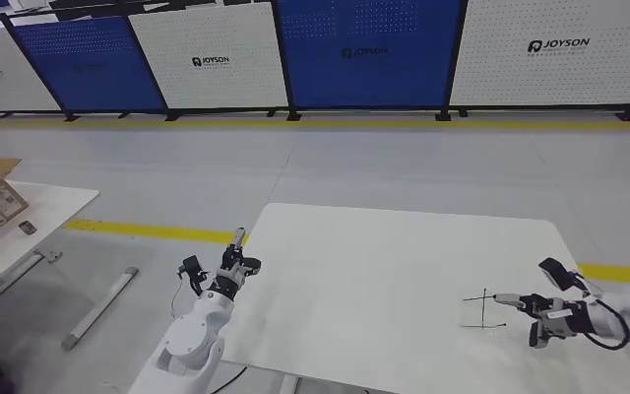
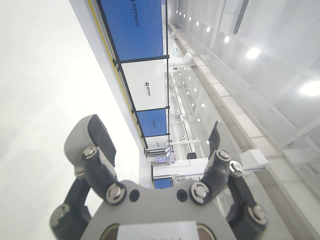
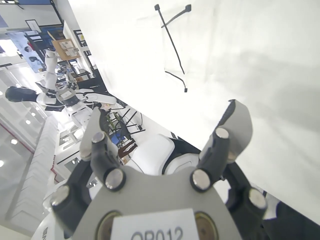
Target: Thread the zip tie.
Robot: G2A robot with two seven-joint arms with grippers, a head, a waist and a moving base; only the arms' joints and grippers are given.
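**Bench** (image 1: 394, 266): a smooth, matt white top with rounded corners.

**Zip ties** (image 3: 172, 43): 3 thin black plastic strips, each ended by a small square head, are laid flat near the right edge of the bench, toward its near right corner. The longest is crossed close to its head by a shorter one. A third, slightly curved, is placed near the longest one's tail.

**Right hand** (image 3: 166, 112): it is held just beside the ties, with its grey metal fingers (image 3: 240, 126) spread apart and nothing gripped.

**Left hand** (image 2: 157, 131): it is held at the left edge, well apart from the ties. Its black textured pads (image 2: 101, 138) are likewise spread apart and empty.
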